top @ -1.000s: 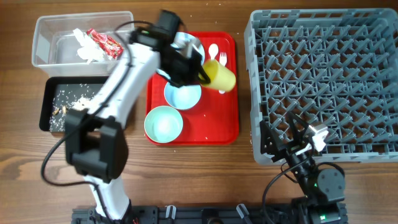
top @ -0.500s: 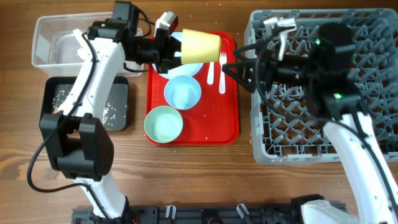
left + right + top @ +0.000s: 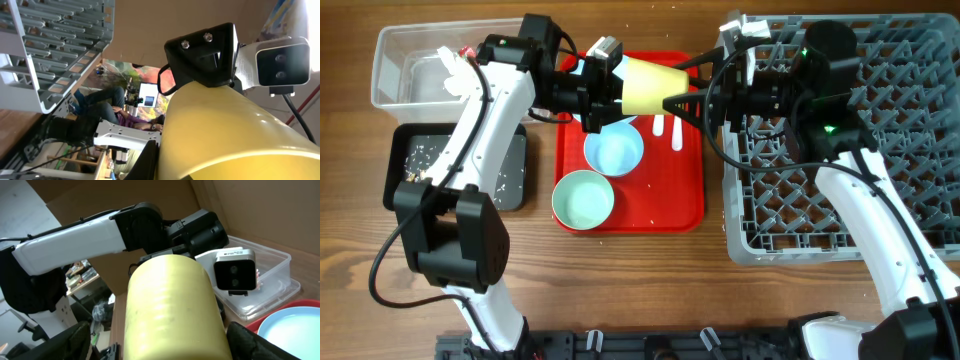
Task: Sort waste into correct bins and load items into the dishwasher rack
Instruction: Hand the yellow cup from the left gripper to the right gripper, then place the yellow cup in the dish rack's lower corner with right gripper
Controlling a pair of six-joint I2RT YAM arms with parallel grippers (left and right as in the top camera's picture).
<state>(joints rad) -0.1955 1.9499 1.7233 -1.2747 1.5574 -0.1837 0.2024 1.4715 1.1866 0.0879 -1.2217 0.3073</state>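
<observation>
My left gripper (image 3: 608, 85) is shut on the small yellow cup (image 3: 645, 85) and holds it sideways above the red tray's far edge. The cup fills the lower right of the left wrist view (image 3: 235, 135), with one black finger (image 3: 149, 162) against it. My right gripper (image 3: 672, 86) is open, with its fingers on either side of the cup's free end, apart from it, as the right wrist view (image 3: 160, 345) shows around the cup (image 3: 172, 310). Two light blue bowls (image 3: 615, 150) (image 3: 583, 198) sit on the tray. The white cutlery (image 3: 676, 133) lies beside them. The plate is mostly hidden under the cup.
The grey dishwasher rack (image 3: 850, 150) fills the right side. The clear tub (image 3: 410, 65) at far left holds a white napkin (image 3: 450, 78). The black tray (image 3: 415, 165) holds crumbs. The red tray (image 3: 680, 190) is in the middle.
The left gripper has carried the cup up. The right gripper has closed in from the rack and its open fingers now straddle the cup's end.
</observation>
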